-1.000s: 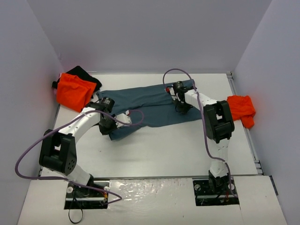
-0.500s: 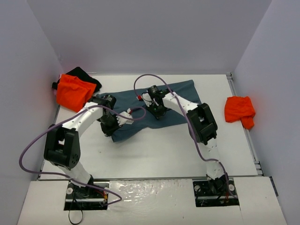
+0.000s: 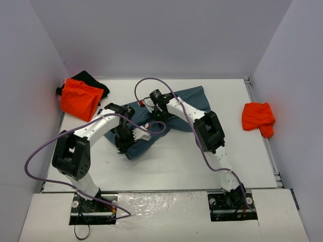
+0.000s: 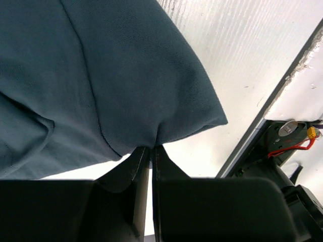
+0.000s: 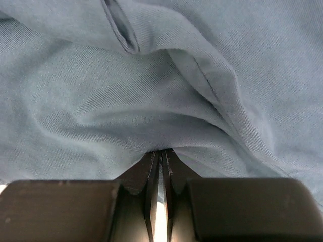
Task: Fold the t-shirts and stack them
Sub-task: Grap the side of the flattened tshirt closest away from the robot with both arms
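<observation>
A slate-blue t-shirt (image 3: 186, 103) lies across the middle back of the table, bunched and partly folded. My left gripper (image 3: 122, 141) is shut on its near-left edge; the left wrist view shows the cloth (image 4: 116, 75) pinched at the fingertips. My right gripper (image 3: 157, 112) is shut on the shirt's middle part; the right wrist view shows the fabric (image 5: 151, 91) gathered into the closed jaws. A folded orange t-shirt (image 3: 79, 98) lies on a black one (image 3: 91, 80) at the back left. A crumpled orange t-shirt (image 3: 258, 118) lies at the right edge.
Grey walls enclose the table on three sides. A metal rail (image 3: 267, 151) runs along the table's right edge. Purple cables loop off both arms above the shirt. The left arm's base (image 4: 287, 136) shows in the left wrist view.
My right gripper has moved leftward to the shirt's middle; the shirt's right half still lies spread to the right. My left gripper has shifted slightly nearer with the left edge.
</observation>
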{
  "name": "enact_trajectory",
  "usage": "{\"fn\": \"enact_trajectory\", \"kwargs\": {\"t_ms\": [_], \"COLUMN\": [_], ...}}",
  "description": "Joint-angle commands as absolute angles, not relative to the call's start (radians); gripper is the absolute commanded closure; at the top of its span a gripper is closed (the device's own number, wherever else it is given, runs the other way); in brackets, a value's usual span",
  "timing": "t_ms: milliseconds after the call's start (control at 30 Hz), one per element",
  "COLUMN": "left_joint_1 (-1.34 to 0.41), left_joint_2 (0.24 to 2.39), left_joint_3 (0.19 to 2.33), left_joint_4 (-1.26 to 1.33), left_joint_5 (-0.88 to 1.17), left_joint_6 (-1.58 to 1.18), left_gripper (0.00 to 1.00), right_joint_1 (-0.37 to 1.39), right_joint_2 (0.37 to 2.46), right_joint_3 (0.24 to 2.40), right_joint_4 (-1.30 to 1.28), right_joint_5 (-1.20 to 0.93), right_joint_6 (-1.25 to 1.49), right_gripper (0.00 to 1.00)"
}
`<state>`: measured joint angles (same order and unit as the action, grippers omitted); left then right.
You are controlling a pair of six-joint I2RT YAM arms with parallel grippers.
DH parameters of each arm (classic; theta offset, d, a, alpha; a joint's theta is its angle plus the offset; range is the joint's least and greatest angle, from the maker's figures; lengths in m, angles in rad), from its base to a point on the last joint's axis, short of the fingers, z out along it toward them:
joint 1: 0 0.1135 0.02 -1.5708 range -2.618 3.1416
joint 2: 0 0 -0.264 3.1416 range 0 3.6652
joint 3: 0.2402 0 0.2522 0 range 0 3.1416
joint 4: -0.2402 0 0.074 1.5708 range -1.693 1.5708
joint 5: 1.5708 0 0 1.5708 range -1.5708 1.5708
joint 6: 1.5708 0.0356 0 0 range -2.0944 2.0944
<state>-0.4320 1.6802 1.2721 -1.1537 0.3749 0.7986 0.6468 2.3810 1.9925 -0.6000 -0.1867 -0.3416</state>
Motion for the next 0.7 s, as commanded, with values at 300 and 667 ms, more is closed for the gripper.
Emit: {"fn": "enact_trajectory", "kwargs": {"t_ms": [300,667], "left_joint_1": [-0.439,-0.439], "left_joint_2": [1.634,1.616], "left_joint_3": [1.249,1.213], "left_joint_4": [-1.197,-1.127], "left_joint_5": [0.409,0.392], "left_joint_6": [0.800,0.779], "left_gripper": [1.00,1.00], "right_joint_1": [0.714,0.572], "right_joint_2": [2.305,2.064], "right_joint_3": [1.871,1.907], "right_joint_4": [-0.636,-0.621], "right_joint_5": [-0.076,-0.064], "right_joint_6": [-0.356,-0.339], "right_gripper": [0.99,0.85]}}
